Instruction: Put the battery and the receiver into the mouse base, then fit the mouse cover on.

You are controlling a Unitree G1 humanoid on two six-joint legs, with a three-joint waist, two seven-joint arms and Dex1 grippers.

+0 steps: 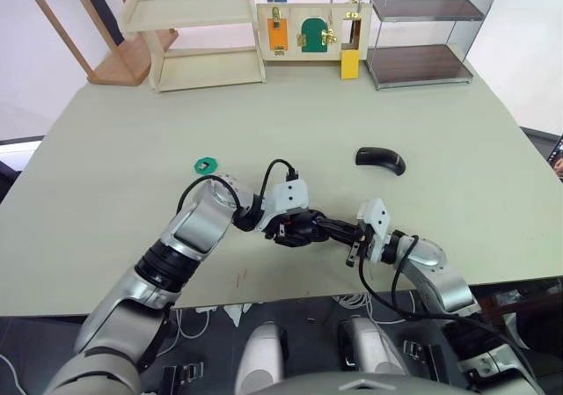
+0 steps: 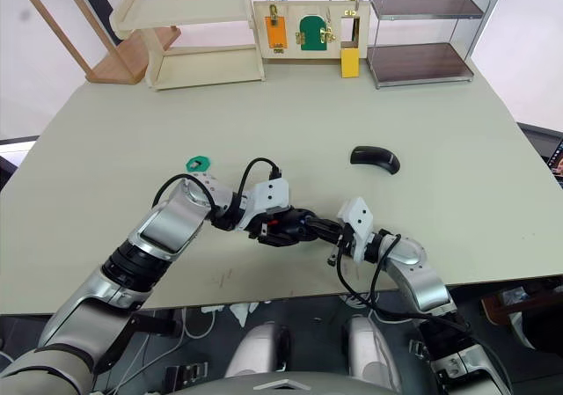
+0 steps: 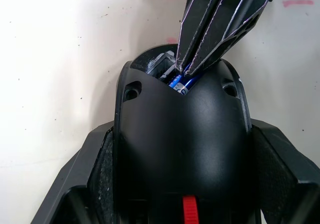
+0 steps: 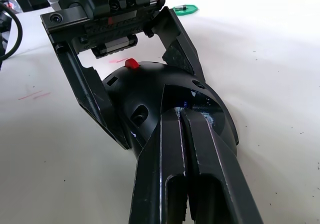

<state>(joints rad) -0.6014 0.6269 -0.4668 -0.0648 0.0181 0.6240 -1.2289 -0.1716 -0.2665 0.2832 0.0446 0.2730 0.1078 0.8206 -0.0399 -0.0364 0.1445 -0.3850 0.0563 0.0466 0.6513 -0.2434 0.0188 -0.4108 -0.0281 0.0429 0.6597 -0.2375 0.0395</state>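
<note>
Seating the battery [image 3: 178, 82]: left end effector [image 1: 297, 228] clamps the mouse base [image 3: 182, 149] near the tabletop's [image 1: 114, 175] front edge, right end effector [image 4: 181, 115] pinched together pressing it in. Receiver next; mouse cover [image 1: 380, 159] lies farther right.

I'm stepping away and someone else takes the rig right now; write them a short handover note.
Left gripper: jaws shut on the mouse base, holding it on the table.
Right gripper: jaws closed together, tips pushing into the base's open bay, on the battery.
Mouse cover: lies apart on the table, beyond the right arm.
Done: battery in the bay, seating unclear.
Left: receiver (can't see it), then the cover.
</note>
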